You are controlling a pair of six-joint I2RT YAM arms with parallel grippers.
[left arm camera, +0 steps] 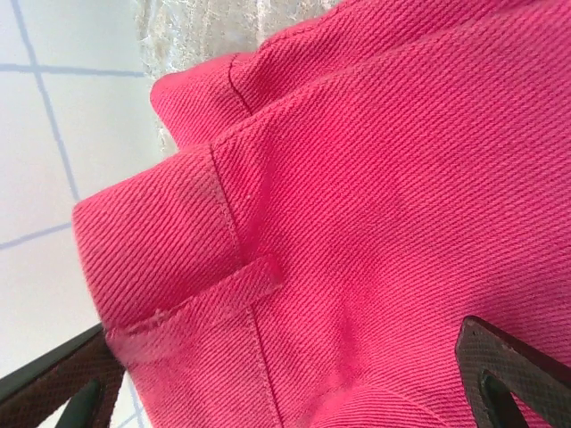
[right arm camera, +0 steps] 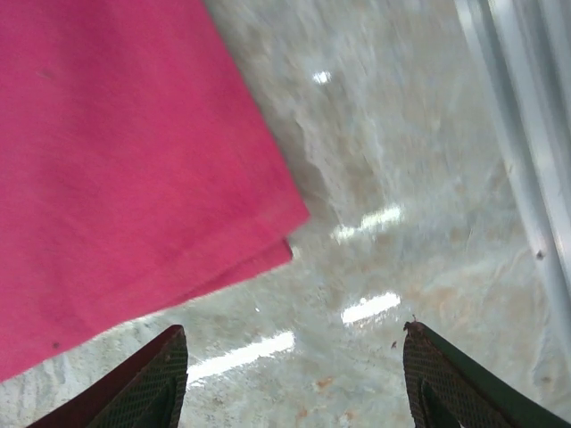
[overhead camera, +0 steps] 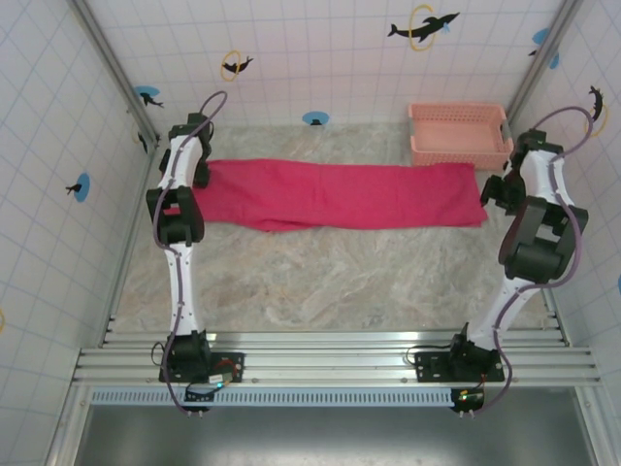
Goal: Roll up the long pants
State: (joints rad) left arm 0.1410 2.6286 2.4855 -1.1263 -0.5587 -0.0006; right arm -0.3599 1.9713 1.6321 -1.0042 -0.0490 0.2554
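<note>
Long pants (overhead camera: 340, 194) of limp, light magenta-red twill: pinch the waistband at the marbled table's (overhead camera: 320, 282) left edge under the gaping left gripper (left arm camera: 285, 383); right gripper (right arm camera: 294, 374) likewise spread.

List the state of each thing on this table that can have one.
long pants: unrolled, lying flat across the table.
basket: upright, apparently empty.
left pincer: open over the pants, gripping nothing.
right pincer: open above bare table, holding nothing.

The left arm (overhead camera: 180, 282) and right arm (overhead camera: 495, 311) were white tubes with black joints; a purplish cable (overhead camera: 215, 100) looped along each; fingers (left arm camera: 510, 374) were dark, cross-hatched.
</note>
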